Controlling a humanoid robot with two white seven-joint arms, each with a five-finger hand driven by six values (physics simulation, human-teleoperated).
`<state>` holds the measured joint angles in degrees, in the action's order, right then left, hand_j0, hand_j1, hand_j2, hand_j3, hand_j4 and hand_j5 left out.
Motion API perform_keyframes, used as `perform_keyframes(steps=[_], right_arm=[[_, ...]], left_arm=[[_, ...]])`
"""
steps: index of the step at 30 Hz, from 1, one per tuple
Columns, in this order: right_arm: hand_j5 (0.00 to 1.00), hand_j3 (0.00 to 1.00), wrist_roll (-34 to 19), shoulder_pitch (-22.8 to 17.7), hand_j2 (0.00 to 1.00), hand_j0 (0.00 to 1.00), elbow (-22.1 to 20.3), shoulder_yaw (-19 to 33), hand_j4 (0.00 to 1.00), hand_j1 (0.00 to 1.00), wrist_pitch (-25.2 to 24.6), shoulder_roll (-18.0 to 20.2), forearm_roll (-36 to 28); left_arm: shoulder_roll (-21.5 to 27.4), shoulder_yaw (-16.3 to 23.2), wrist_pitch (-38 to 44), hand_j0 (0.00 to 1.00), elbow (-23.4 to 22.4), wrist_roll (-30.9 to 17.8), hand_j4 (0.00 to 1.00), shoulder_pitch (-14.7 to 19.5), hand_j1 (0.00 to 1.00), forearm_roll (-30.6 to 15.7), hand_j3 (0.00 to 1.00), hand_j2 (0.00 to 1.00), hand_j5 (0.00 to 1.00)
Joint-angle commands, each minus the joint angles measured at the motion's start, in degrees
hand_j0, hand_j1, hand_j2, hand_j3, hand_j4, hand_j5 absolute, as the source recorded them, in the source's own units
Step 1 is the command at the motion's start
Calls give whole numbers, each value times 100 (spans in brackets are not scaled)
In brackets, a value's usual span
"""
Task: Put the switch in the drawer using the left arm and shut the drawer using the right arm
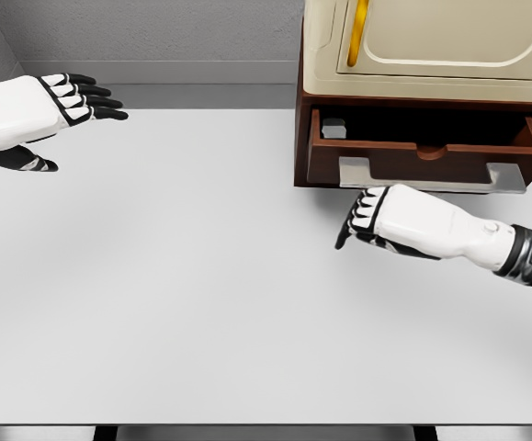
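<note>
At 2 o'clock the drawer (422, 147) stands open, switch (333, 129) inside; right hand (390, 220), fingers relaxed and empty, waits below its front to push; left hand (40, 110) spread, empty, at 10 o'clock

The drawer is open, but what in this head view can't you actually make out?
- Drawer: its dark interior is partly hidden by its own front panel; the small grey object at its left end is too small to identify.
- Cabinet: cut off by the top and right edges.
- Right hand: seen from the back, so its palm is hidden.
- Left hand: its arm is cut off by the left edge.
</note>
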<state>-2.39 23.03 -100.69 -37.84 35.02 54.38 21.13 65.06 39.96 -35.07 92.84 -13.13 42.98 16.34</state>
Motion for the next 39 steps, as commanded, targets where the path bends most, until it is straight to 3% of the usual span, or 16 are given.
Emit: perform_keyframes(steps=[1, 11, 26, 33, 37, 39], right_arm=[[50, 50, 2, 9, 50, 50, 146, 14, 50, 50, -2, 20, 23], [50, 50, -7, 316, 50, 50, 796, 14, 50, 50, -2, -262, 199], [50, 50, -201, 844, 50, 50, 1711, -13, 50, 50, -2, -1000, 357], [50, 50, -209, 923, 50, 50, 1755, -48, 50, 50, -2, -983, 348], [51, 51, -209, 826, 51, 51, 1113, -30, 51, 51, -2, -543, 286], [51, 51, -201, 782, 51, 51, 990, -4, 51, 51, -2, -420, 278]], left_arm=[[7, -6, 7, 100, -3, 3, 100, 0, 100, -35, 100, 100, 100], [15, -15, 7, 100, -3, 3, 100, 0, 100, -43, 100, 100, 100], [24, -67, 7, 100, -3, 3, 100, 0, 100, -43, 100, 100, 100], [24, -67, 7, 100, -3, 12, 100, 0, 100, -43, 100, 100, 100], [24, -67, 7, 100, -3, 3, 100, 0, 100, -43, 100, 100, 100], [24, -67, 7, 100, -3, 12, 100, 0, 100, -43, 100, 100, 100]])
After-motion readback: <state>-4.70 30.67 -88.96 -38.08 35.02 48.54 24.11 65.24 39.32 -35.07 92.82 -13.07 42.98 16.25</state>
